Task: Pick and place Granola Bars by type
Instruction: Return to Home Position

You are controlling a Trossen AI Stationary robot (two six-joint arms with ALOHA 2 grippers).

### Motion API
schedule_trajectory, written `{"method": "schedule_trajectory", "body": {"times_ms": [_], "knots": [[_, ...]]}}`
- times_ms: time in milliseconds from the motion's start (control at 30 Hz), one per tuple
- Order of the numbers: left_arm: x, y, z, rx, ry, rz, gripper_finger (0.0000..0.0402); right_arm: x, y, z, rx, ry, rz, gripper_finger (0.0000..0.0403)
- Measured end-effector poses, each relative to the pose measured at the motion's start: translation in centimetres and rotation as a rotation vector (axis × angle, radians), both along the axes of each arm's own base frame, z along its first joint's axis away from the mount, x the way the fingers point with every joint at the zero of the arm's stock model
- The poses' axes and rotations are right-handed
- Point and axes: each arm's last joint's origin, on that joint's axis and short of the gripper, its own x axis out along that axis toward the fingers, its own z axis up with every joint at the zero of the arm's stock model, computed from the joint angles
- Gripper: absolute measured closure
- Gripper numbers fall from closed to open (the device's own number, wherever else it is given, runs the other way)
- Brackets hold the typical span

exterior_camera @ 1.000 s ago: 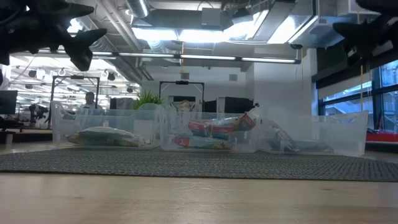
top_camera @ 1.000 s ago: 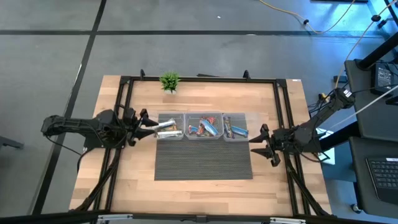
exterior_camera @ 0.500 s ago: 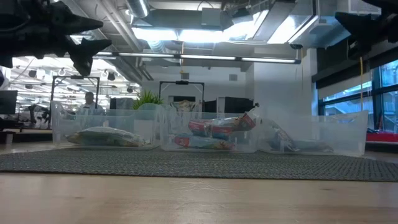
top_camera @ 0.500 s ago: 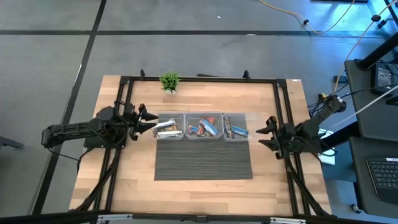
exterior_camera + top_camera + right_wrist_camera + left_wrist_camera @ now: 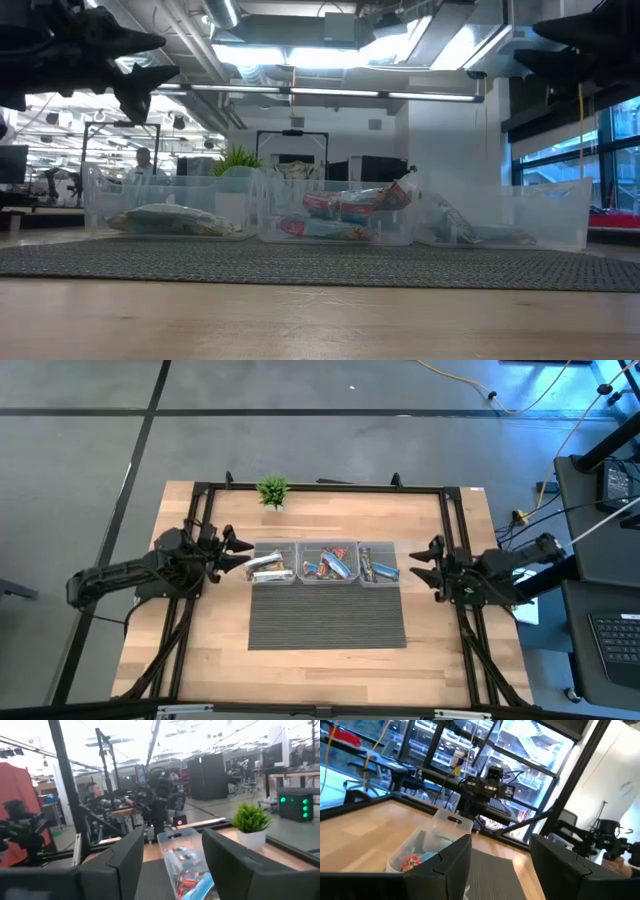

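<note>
Three clear bins stand in a row on the far edge of a dark mat. The left bin (image 5: 273, 564) (image 5: 165, 206) holds silvery-white bars (image 5: 165, 219). The middle bin (image 5: 328, 563) holds brown/red and blue bars (image 5: 345, 208). The right bin (image 5: 377, 565) holds a blue bar and a dark silvery one. My left gripper (image 5: 232, 550) (image 5: 500, 865) hovers open just left of the left bin, above the table. My right gripper (image 5: 428, 565) (image 5: 172, 865) hovers open to the right of the right bin, pointing toward the bins. Neither holds anything.
The dark ribbed mat (image 5: 327, 618) lies in front of the bins. A small potted plant (image 5: 272, 490) (image 5: 250, 820) stands near the far edge. Black frame rails (image 5: 200, 520) run along the table's sides and far edge. Bare wood shows at the near edge (image 5: 320, 320).
My left gripper has drifted a little toward the far edge, staying open beside the left bin. My right gripper has pulled back a little toward the table's right and far edge as its arm folded, also staying open. The bars and bins have not moved.
</note>
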Motion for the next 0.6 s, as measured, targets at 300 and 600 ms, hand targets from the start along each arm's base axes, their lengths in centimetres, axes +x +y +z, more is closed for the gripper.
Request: {"method": "schedule_trajectory", "body": {"times_ms": [300, 600], "knots": [[-0.2, 0.6, -0.1, -0.010, 0.016, 0.027, 0.0206, 0.5, -1.5, -0.4, 0.004, 0.029, 0.024, 0.0199], [-0.3, 0.9, -0.5, -0.005, 0.056, 0.061, 0.0206, 0.7, -2.1, -1.3, 0.018, 0.114, 0.001, 0.0199]]}}
